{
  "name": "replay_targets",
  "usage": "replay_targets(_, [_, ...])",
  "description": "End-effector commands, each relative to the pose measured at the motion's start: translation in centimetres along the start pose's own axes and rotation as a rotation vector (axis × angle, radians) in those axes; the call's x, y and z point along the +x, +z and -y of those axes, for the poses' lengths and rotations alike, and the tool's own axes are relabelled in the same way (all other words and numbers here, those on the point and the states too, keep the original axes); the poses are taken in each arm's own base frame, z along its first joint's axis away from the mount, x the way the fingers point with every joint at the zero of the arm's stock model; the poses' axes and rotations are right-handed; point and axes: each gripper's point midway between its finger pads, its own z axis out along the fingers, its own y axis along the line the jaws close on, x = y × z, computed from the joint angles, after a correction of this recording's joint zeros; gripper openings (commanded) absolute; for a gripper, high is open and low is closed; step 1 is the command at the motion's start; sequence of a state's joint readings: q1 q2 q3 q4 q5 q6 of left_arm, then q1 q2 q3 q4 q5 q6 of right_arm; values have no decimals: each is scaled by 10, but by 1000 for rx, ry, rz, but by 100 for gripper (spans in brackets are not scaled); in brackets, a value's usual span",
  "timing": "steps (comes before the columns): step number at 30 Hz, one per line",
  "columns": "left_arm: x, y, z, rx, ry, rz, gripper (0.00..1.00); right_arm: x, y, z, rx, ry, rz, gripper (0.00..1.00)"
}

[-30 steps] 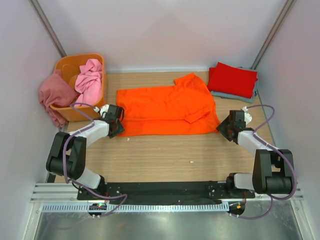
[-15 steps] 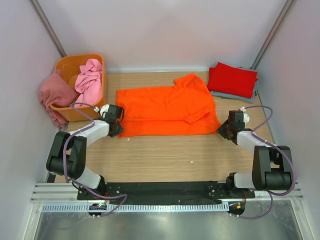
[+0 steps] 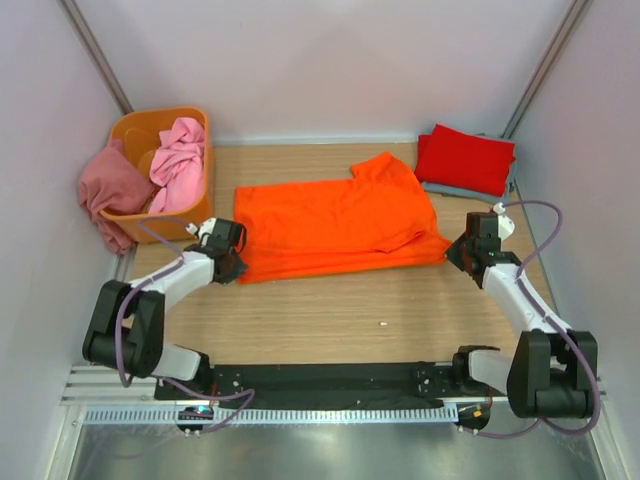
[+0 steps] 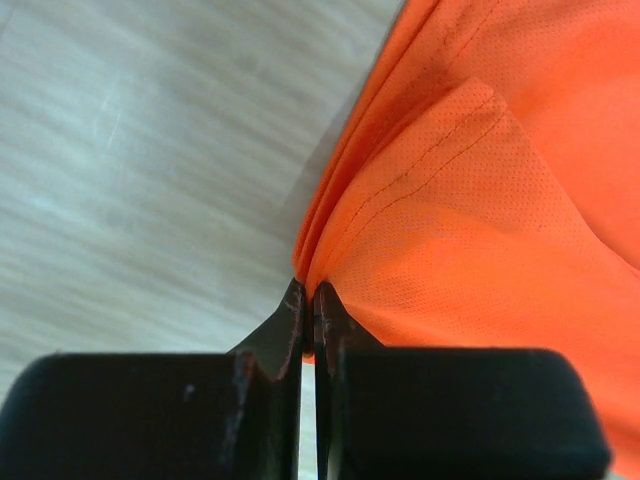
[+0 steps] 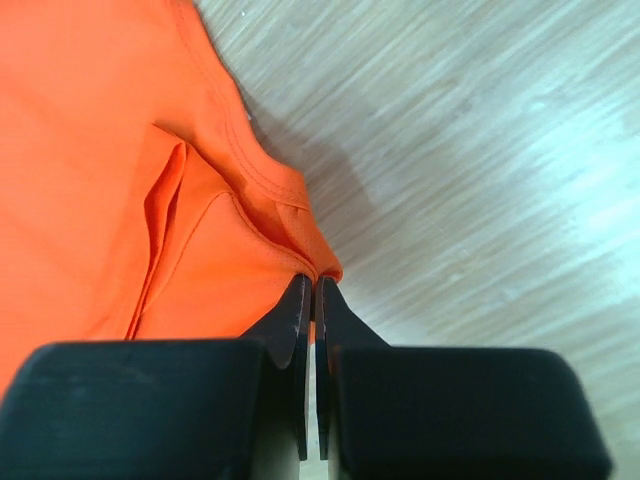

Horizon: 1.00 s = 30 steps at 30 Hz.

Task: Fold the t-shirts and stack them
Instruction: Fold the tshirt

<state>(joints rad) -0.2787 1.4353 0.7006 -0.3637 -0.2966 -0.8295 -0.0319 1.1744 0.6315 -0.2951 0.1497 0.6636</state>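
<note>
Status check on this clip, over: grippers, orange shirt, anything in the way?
Left gripper shut on orange shirt, near left corner. Right gripper shut on near right corner. Shirt spread out. Folded red shirt close beside far right sleeve.

That red shirt (image 3: pixel 465 158) is covering most of the grey-blue shirt (image 3: pixel 511 184) upper right; white speck (image 3: pixel 383 324) lower middle is looking too tiny.

Laid out flat and doubled over, just right of orange tub (image 3: pixel 160 113): bright orange t-shirt (image 3: pixel 335 225). Far right of tub: folded red t-shirt (image 3: pixel 465 158) atop grey-blue t-shirt (image 3: pixel 470 191). Crumpled inside tub: light pink t-shirt (image 3: pixel 178 160). Draped over tub's left rim: dusty rose t-shirt (image 3: pixel 108 190).
</note>
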Motion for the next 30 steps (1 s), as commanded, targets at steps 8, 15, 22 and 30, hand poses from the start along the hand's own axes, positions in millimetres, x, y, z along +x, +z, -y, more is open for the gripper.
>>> replay_targets(8, [32, -34, -25, 15, -24, -38, 0, 18, -20, 32, 98, 18, -35, 1])
replay_targets(15, [41, -84, -22, 136, -58, -84, 72, 19, -36, 29, 58, 27, -30, 75])
replay_targets(22, [16, -153, -5, 302, 94, -40, 100, -10, -57, -23, -142, -21, -22, 76])
replay_targets(30, [-9, -175, 3, 347, 236, 36, 100, 25, -57, -89, -348, -119, -132, 47])
